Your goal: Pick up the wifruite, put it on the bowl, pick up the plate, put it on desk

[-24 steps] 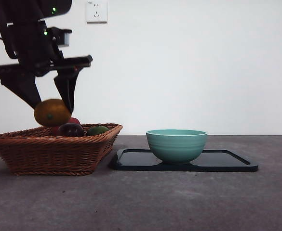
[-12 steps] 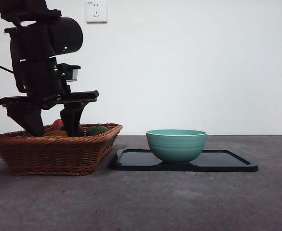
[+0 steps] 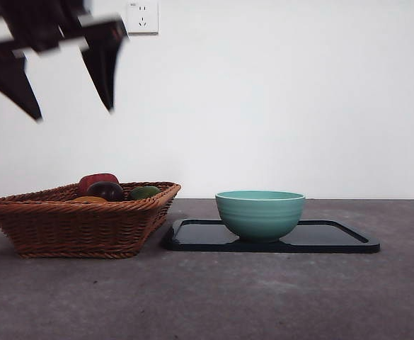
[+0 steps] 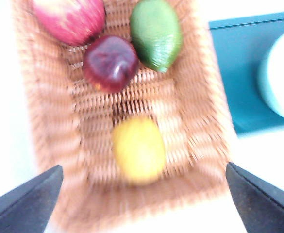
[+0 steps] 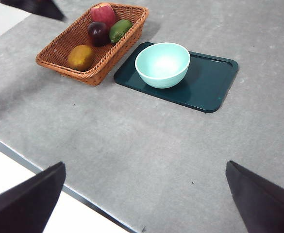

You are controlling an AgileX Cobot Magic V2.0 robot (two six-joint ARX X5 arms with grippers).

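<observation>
The wifruite (image 4: 138, 149) lies loose in the basket (image 4: 200, 126). It looks small, round, maybe slippery, so grab its middle. The left tool (image 3: 64, 78) hangs wide and empty above; the right tool (image 5: 142, 204) too.

The wicker basket (image 5: 91, 44) is open from above; the left gripper (image 3: 69, 99) hangs well over it, jaws spread. Inside the basket, the wifruite (image 5: 80, 57) lies apart from the other fruits (image 5: 106, 25) crowded at one end.

Orange-brown wifruite (image 5: 80, 57), dark purple-red fruit (image 5: 98, 33), green fruit (image 5: 119, 30) and red apple (image 5: 103, 13) lie in a tan woven basket (image 5: 62, 48). Mint-teal ribbed bowl (image 5: 162, 64), dark teal tray (image 5: 208, 82), mottled grey counter (image 5: 146, 145).
</observation>
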